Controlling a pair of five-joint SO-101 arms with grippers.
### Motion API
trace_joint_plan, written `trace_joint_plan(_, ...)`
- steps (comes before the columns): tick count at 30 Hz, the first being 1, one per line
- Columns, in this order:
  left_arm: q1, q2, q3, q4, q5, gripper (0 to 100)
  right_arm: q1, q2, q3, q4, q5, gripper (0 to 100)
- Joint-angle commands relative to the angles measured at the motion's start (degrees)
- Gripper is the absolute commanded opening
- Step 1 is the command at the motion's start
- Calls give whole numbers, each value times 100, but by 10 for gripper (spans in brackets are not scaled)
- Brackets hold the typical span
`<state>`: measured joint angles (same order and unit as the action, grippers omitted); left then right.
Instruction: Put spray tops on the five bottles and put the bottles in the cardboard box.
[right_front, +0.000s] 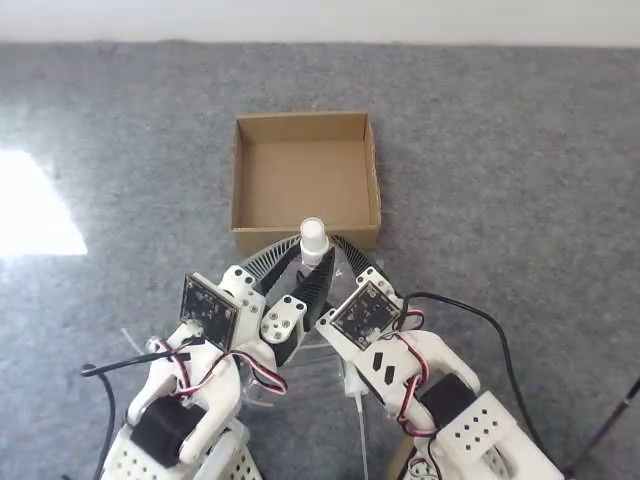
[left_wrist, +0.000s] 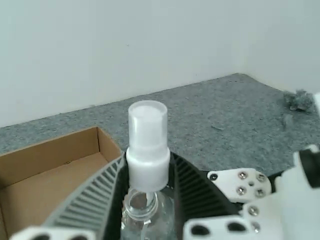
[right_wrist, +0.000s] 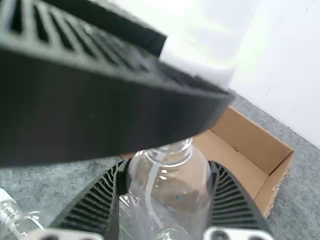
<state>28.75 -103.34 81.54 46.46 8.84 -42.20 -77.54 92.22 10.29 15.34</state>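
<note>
Spray top (left_wrist: 147, 142) over gripped bottle (left_wrist: 141, 209) (near box (right_front: 305, 180))

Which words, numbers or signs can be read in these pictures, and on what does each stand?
No text can be read.
The cardboard box is plain, without print.
The bottle and the spray top show no label.
The circuit boards on the wrists bear marks too small to read.
</note>
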Motion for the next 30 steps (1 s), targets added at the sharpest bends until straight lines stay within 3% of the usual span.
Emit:
trace_joint_plan(1, 70, -70, -57, 26, -44, 16, 127, -119, -97, -127, -79, 111)
trace_joint_plan(12, -158, -62, -75, 26, -62, 56, 110, -382, -97, -101, -88, 111)
trace_joint_plan(16, -149, -62, -57, -53, -62, 58, 110, -1068, -123, 514, -510, 111)
trace_joint_plan(21, -105, -53, -22, -70, -255, 56, -4, -2062, -62, 1244, -475, 110)
trace_joint_plan(30, -97, -53, -22, -53, -273, 59, 13, -2642, 237, 1367, -466, 110)
